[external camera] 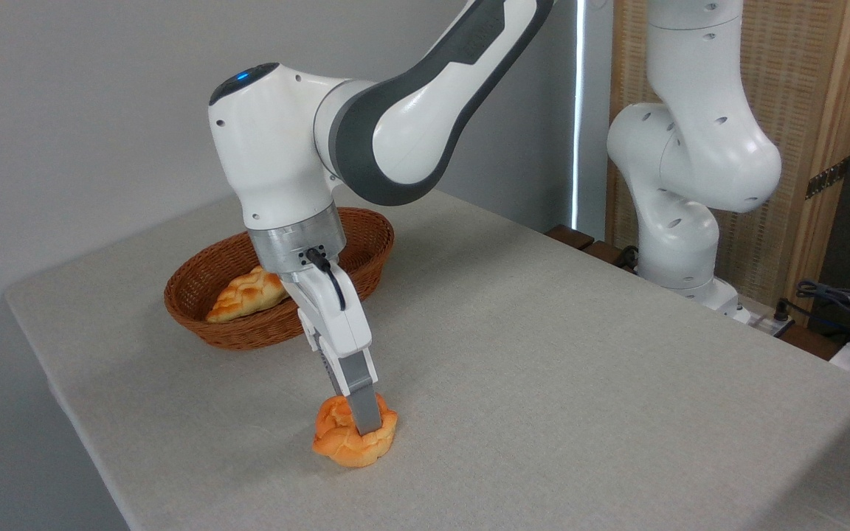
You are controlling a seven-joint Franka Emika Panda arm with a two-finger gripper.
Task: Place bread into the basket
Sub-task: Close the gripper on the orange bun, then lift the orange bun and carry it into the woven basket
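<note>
The bread (342,445), a small bright-orange knotted bun, lies on the grey table near its front edge. My gripper (361,422) comes down on it from above, tilted, and is closing on the bread. The near finger presses into the bun's right side, and the other finger is hidden behind it. The bun still rests on the tabletop. The basket (248,335), oval brown wicker, stands behind and to the left of the bun, partly covered by my wrist.
A pale golden braided loaf (244,296) lies inside the basket at its left end. The arm's white base (679,251) stands at the table's far right edge, with cables (838,299) beyond it. The table's left edge (49,369) is close to the basket.
</note>
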